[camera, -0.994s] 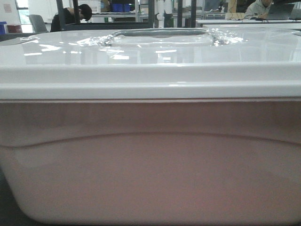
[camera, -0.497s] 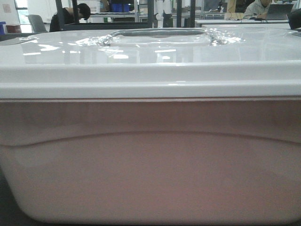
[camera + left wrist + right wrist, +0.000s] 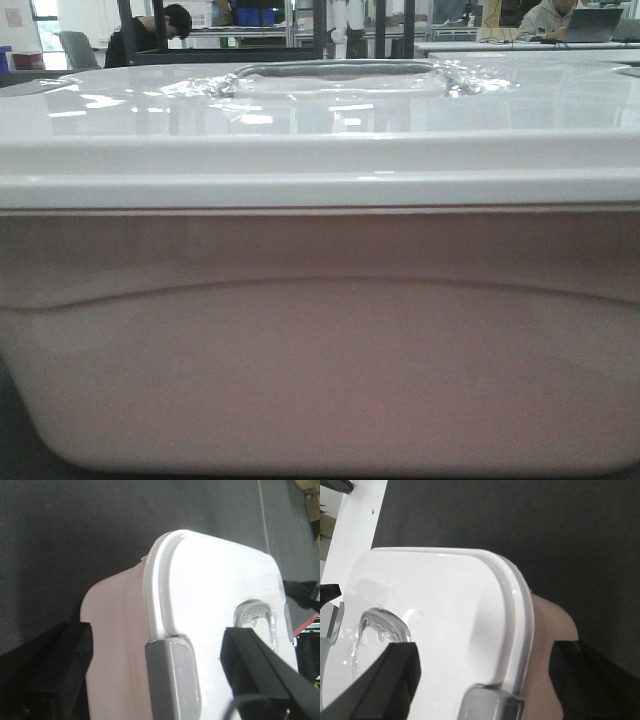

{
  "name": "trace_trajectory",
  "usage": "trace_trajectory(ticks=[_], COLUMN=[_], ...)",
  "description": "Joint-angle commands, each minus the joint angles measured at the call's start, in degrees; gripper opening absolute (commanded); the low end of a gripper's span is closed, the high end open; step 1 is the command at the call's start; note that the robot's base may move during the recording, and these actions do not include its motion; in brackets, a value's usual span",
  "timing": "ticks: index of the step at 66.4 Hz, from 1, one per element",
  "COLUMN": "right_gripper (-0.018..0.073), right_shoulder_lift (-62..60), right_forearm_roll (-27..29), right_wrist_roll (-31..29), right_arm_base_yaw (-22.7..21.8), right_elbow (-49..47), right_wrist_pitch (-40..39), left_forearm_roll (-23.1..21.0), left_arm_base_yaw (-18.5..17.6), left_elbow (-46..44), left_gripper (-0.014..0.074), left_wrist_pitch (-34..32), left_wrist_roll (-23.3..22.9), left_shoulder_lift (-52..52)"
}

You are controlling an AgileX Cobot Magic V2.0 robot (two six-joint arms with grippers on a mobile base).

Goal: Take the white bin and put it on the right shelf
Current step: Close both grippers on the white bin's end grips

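Observation:
The white bin (image 3: 320,350) fills the front view, its pinkish wall under a glossy white lid (image 3: 320,110) with a recessed centre. In the left wrist view my left gripper (image 3: 157,650) is open and straddles one end of the bin (image 3: 210,590). One finger stands beside the wall, the other over the lid, with a grey latch (image 3: 172,680) between them. At the opposite end of the bin (image 3: 445,595) my right gripper (image 3: 485,665) is open in the same way, astride another grey latch (image 3: 492,705). The right shelf is out of view.
Dark carpet (image 3: 75,530) lies under the bin. A white surface (image 3: 355,520) borders it beyond the bin. Behind are dark rack uprights (image 3: 322,30), blue crates (image 3: 255,15), a seated person (image 3: 150,35) and another at a laptop (image 3: 560,18).
A dark shape that showed at the front view's upper right edge half a second ago is gone. The bin has hardly shifted in the view.

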Motion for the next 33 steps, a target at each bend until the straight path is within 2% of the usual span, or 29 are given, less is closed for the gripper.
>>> trace_trajectory(ticks=[1, 12, 24, 33], right_gripper=[0.0623, 0.0623, 0.0623, 0.0623], right_shoulder_lift=[-2.9, -4.6, -5.7, -5.8], right_forearm_roll=[3.2, 1.9, 1.2, 0.7], right_wrist_roll=[-0.2, 1.4, 2.5, 3.7], right_arm_base_yaw=[-0.3, -0.3, -0.3, -0.3], right_elbow=[0.3, 2.7, 3.0, 3.0], right_wrist_pitch=[7.7, 7.7, 7.7, 7.7], left_forearm_roll=[-5.2, -5.1, -2.1, -2.0], left_arm_base_yaw=[0.1, -0.5, -4.5, -4.6], left_elbow=[-1.7, -1.7, -1.7, -1.7], left_gripper=[0.0430, 0.0430, 0.0430, 0.0430], left_wrist_pitch=[6.1, 6.1, 6.1, 6.1], left_wrist_roll=[0.2, 0.2, -0.3, -1.8], left_shoulder_lift=[-1.2, -1.2, -1.2, -1.8])
